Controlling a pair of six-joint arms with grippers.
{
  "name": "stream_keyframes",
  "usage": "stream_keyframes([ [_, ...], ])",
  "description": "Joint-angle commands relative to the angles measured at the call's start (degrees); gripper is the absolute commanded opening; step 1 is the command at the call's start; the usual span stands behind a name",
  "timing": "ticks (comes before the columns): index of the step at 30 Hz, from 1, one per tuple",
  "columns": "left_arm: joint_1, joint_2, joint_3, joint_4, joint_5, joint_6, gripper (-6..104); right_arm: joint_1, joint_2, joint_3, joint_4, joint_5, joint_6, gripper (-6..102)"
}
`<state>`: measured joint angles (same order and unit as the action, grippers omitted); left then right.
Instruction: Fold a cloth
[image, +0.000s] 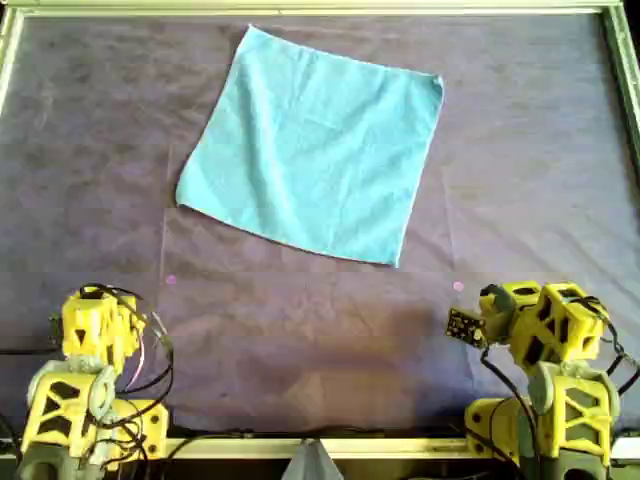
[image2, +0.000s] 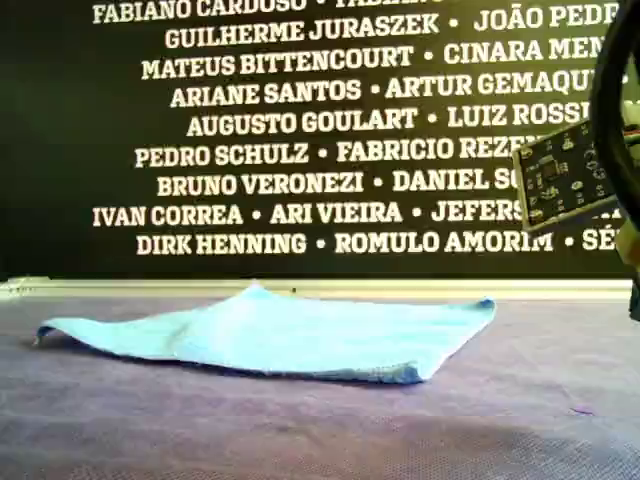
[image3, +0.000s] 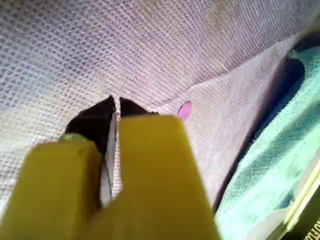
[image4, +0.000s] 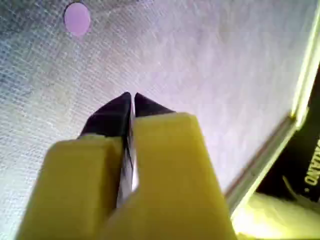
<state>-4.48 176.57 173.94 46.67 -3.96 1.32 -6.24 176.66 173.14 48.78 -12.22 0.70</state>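
The cloth (image: 312, 150) is a soft, sky-blue square with a faint ribbed weave, spread open and turned askew on the worktop (image: 300, 340), whose purple-grey cover shows a fine woven mesh. In the exterior view the cloth lies nearly flat with gentle ripples and one edge slightly lifted. Both yellow arms sit well apart from the cloth, at the worktop edge opposite it. The left gripper (image3: 116, 102) has its dark, pointed tips pressed together, holding nothing, above bare cover; a small pink dot (image3: 184, 110) lies between it and the cloth. The right gripper (image4: 131, 97) is likewise closed and empty, near another pink dot on the cover.
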Motion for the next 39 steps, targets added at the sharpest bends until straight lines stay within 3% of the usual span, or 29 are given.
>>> stream_keyframes([
  [1, 8.70, 0.18, -0.79, -3.16, -0.26, 0.44, 8, 0.09, 1.58, 0.79, -8.44, 3.43, -12.22, 2],
  [12, 8.96, 0.18, -0.79, -3.16, -0.70, 0.44, 7, 0.09, 2.11, 0.79, -8.44, 3.78, -12.48, 2],
  [14, 9.05, 0.18, -0.79, -3.25, -0.70, 0.44, 8, 0.18, 2.20, 0.79, -9.40, 3.08, -11.78, 2],
  [24, 8.17, 0.44, -4.04, -3.78, 0.35, 0.35, 10, 0.35, 2.20, -3.96, -10.20, 1.93, -11.78, 3],
  [27, 8.17, 0.35, -10.72, -3.78, 0.35, 0.00, 18, 0.35, 2.20, -10.28, -11.69, -2.90, -11.78, 7],
  [35, 7.82, 0.35, -17.49, -3.78, 0.44, -0.09, 40, 0.26, 2.20, -13.62, -11.69, -23.03, -12.13, 24],
  [37, 6.06, 0.26, -17.31, -3.78, 0.44, 0.53, 41, 0.00, 2.20, -13.27, -10.72, -25.66, -12.48, 25],
  [39, 2.99, 0.18, -17.23, -3.78, 0.44, 0.53, 42, 0.70, 1.41, -13.01, -11.16, -27.42, -11.69, 25],
])
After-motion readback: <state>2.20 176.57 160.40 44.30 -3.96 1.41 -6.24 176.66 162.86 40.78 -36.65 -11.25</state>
